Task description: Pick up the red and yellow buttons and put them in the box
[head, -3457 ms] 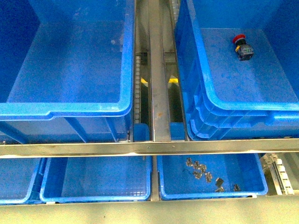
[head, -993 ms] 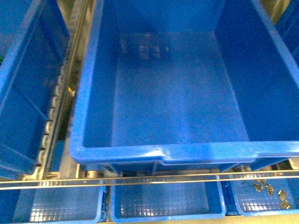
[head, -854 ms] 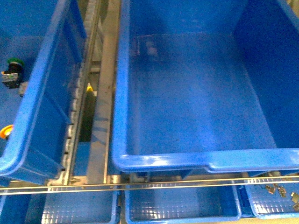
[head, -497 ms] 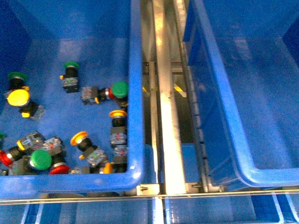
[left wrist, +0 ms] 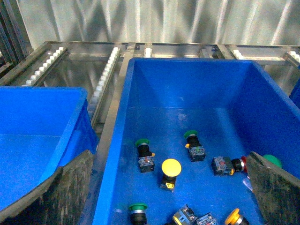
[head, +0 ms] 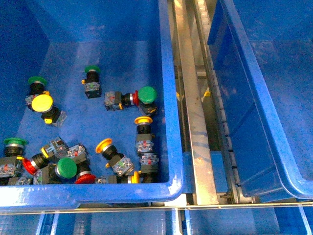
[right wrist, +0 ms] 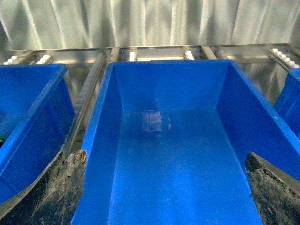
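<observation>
Several push-button switches lie in a deep blue bin [head: 165, 98] on the left of the front view. Among them are a yellow-capped button [head: 42, 103], two more yellow ones [head: 143, 120] [head: 104, 145], and two red ones [head: 29, 165] [head: 84, 177], mixed with green-capped switches [head: 146, 94]. An empty deep blue box [head: 254, 98] stands to the right. My left gripper [left wrist: 171, 197] is open above the button bin, with the yellow button [left wrist: 171, 167] lying below it [left wrist: 65, 187]. My right gripper [right wrist: 164, 197] is open above the empty box [right wrist: 164, 154]. Neither gripper shows in the front view.
A metal roller rail [head: 195, 122] runs between the two bins. A steel bar [head: 146, 209] crosses the front, with shallower blue trays below it. Another blue bin [left wrist: 37, 140] stands beside the button bin in the left wrist view. A corrugated metal wall [right wrist: 150, 23] is behind.
The front view has swung from an empty bin and a bin with one red button to the bin full of buttons. In the last half second that bin has shifted a little to the right in the picture.
</observation>
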